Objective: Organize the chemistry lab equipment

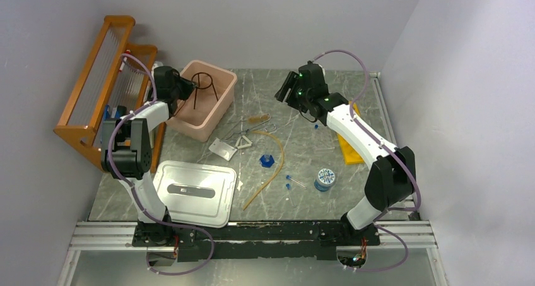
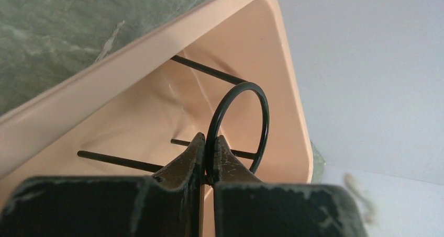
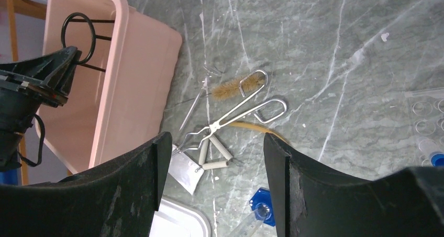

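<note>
Black wire is being pinched between the pressed-together fingers of the left gripper: the black wire tripod ring is being gripped at its ring, inside the walls of the pink tub. Whether its legs are touching the tub floor cannot be told.

The right gripper is being held above the far middle of the table, its fingers spread wide with nothing between them.

The remaining items are being observed loose on the grey table:
- The square metal gauze is lying just beside the tub, touching the wire triangle.
- Metal tongs and a small brush are lying just beyond the triangle.
- The long tan rubber tube is curving past the blue hexagonal piece.
- The tiny blue-capped vials are lying near the tube.
- The flat yellow item is lying partly hidden under the right arm.
- The white lid is lying near the front edge.
</note>
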`<state>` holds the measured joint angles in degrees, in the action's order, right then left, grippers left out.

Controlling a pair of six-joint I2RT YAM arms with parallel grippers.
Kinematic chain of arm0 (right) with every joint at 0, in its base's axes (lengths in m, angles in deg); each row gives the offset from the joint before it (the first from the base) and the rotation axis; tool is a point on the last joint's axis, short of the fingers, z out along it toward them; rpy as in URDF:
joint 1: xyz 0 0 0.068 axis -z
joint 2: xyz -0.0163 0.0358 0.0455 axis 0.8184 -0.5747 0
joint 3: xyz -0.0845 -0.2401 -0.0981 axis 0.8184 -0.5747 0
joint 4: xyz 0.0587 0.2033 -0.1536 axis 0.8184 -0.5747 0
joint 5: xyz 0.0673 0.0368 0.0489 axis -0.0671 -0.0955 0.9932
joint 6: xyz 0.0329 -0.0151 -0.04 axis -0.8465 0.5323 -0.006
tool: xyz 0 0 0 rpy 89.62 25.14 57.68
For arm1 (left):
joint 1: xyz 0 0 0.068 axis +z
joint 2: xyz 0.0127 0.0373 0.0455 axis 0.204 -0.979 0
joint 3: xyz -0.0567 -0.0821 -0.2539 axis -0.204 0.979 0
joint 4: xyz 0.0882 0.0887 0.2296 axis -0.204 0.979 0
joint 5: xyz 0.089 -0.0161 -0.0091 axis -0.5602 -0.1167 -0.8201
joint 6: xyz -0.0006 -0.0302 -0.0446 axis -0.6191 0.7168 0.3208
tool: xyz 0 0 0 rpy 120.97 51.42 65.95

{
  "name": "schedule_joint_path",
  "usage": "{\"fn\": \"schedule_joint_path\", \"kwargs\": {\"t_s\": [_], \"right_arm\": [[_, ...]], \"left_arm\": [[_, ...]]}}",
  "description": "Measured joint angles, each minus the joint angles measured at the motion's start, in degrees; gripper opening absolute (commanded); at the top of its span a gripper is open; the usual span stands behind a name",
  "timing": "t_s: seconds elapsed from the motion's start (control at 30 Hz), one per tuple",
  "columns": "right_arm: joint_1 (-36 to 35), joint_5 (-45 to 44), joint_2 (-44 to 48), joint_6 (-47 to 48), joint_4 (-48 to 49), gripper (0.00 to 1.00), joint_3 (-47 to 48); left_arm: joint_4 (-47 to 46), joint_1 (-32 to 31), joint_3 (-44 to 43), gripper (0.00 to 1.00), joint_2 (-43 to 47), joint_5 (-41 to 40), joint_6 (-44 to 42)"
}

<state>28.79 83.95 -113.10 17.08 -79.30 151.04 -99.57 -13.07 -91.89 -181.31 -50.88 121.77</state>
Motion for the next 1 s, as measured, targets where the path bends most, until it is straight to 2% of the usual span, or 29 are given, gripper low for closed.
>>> {"fn": "schedule_joint_path", "kwargs": {"t_s": [0.1, 0.3, 0.57, 0.73, 0.9, 1.0], "right_arm": [[-0.31, -0.15, -0.22, 0.0, 0.0, 0.68, 0.72], [-0.39, -0.35, -0.22, 0.0, -0.28, 0.68, 0.81], [-0.59, -0.44, -0.24, 0.0, -0.42, 0.68, 0.81], [-0.59, -0.61, -0.22, 0.52, -0.46, 0.69, 0.81], [-0.59, -0.79, -0.22, 2.49, -1.27, 0.72, 1.03], [-0.59, -0.5, -0.15, 4.68, -1.29, 0.75, 1.03]], "left_arm": [[-1.49, -0.02, 0.0, 0.12, -0.17, -0.59, -1.07], [-2.45, 0.13, -0.13, 0.45, -0.72, -1.81, -3.76], [4.68, 0.79, -6.62, 0.58, -0.79, -3.23, -9.94], [13.46, 0.81, -13.03, 0.65, -0.17, -4.76, -16.06], [20.41, 0.85, -15.23, 0.86, 4.44, -3.17, -22.77], [21.79, 0.87, -14.19, 0.91, 10.08, 2.34, -27.08]]}}
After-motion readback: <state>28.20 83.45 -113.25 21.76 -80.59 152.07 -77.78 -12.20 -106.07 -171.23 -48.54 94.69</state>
